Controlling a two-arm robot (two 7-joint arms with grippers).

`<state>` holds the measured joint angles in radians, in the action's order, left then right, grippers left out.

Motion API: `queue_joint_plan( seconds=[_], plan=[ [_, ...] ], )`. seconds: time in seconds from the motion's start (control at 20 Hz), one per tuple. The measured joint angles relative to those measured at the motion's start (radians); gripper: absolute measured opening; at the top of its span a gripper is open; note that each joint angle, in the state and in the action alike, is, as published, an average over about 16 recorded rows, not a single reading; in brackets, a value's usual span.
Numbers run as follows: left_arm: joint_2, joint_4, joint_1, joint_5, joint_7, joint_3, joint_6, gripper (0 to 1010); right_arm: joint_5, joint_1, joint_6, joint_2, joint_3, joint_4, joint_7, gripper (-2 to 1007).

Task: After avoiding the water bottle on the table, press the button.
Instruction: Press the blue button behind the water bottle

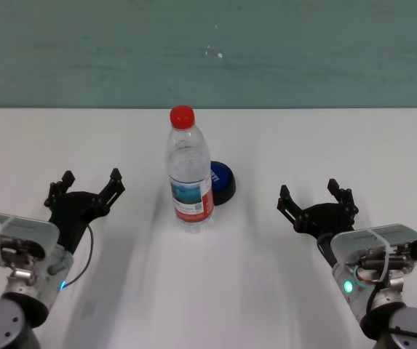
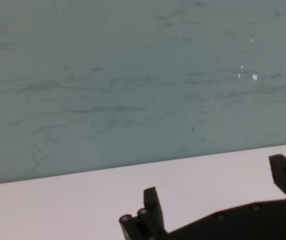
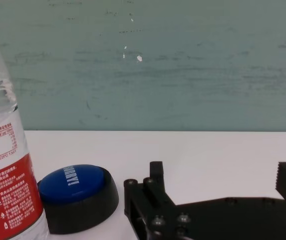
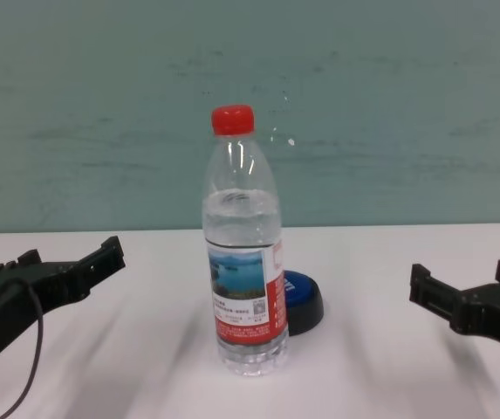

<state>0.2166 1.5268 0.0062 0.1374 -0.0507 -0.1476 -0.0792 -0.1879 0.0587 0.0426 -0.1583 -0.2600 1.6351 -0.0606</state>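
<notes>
The water bottle [image 1: 189, 174] stands upright in the middle of the white table [image 1: 324, 145], clear with a red cap and a red-and-white label; it also shows in the chest view [image 4: 243, 262] and the right wrist view [image 3: 5, 165]. Just behind it, to its right, sits the blue button [image 1: 222, 179] on its black base, half hidden by the bottle [image 4: 304, 300], fully seen from the right wrist [image 3: 75, 195]. My left gripper [image 1: 90, 185] hovers open to the bottle's left. My right gripper [image 1: 316, 194] is open to the right of the button, holding nothing.
A teal wall [image 1: 208, 51] runs behind the table's far edge. Bare white tabletop lies between each gripper and the bottle, and in front of the bottle.
</notes>
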Motion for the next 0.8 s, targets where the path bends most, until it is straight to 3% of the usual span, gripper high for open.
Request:
queue_joint_plan(
  seconds=[0.8],
  plan=[
    [0.000,0.000,0.000,0.000,0.000,0.000,0.000,1010,0.000,0.000,0.000,0.000,0.000,0.000,0.000,1004]
  ],
)
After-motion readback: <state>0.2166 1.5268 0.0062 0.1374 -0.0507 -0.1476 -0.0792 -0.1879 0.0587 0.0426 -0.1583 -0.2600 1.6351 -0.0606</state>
